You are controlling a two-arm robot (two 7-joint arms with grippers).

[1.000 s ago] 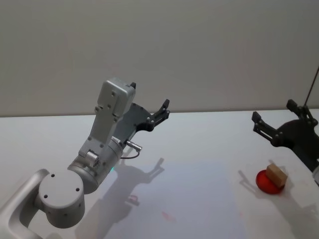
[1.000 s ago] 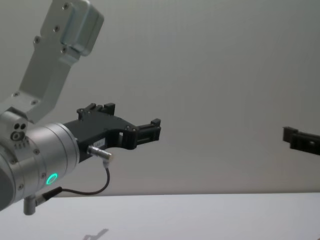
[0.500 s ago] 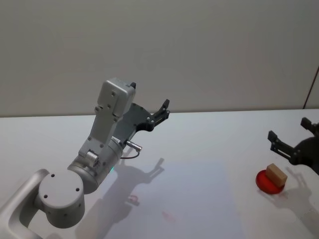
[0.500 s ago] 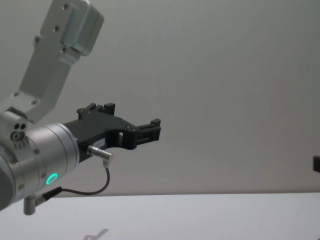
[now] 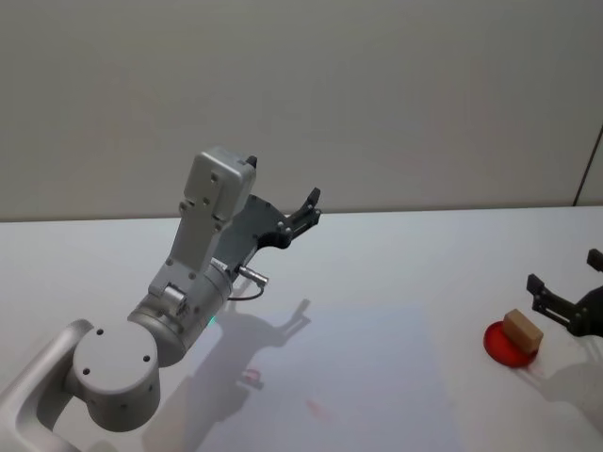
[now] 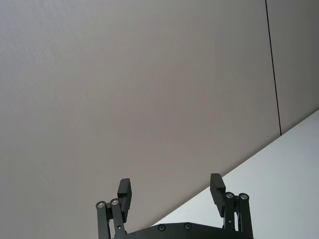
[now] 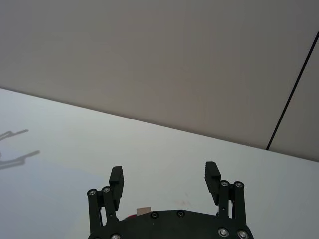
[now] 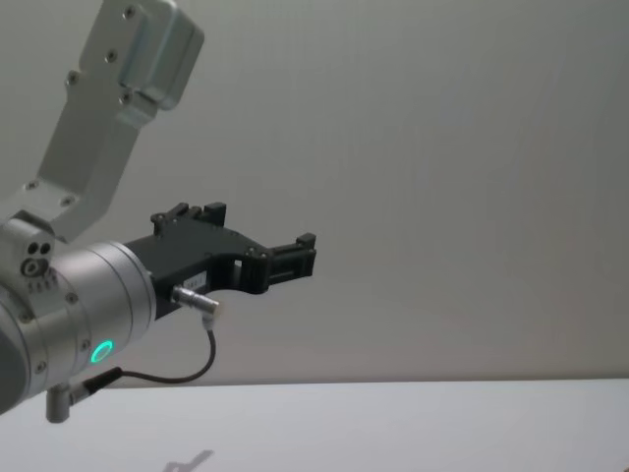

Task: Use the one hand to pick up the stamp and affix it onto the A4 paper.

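Observation:
The stamp (image 5: 521, 330) is a small wooden block standing on a red round pad (image 5: 507, 345) at the table's right. The hand, my right gripper (image 5: 563, 269), hovers just right of it, open and empty. In the right wrist view its fingers (image 7: 164, 174) spread wide, and a corner of the stamp (image 7: 143, 210) peeks over the gripper's base. The A4 paper (image 5: 377, 377) lies flat at the table's middle, barely distinct from the white surface. My left gripper (image 5: 311, 205) is raised at the left, open and empty; it also shows in the left wrist view (image 6: 170, 185) and the chest view (image 8: 307, 253).
The white table (image 5: 405, 254) runs back to a plain grey wall. My left arm's silver forearm (image 5: 203, 273) rises over the table's left part. Two small red marks (image 5: 252, 378) sit near the paper's left side.
My right gripper has dropped and pulled back toward the right edge, from behind the stamp to beside it, leaving the chest view. The left arm has not moved.

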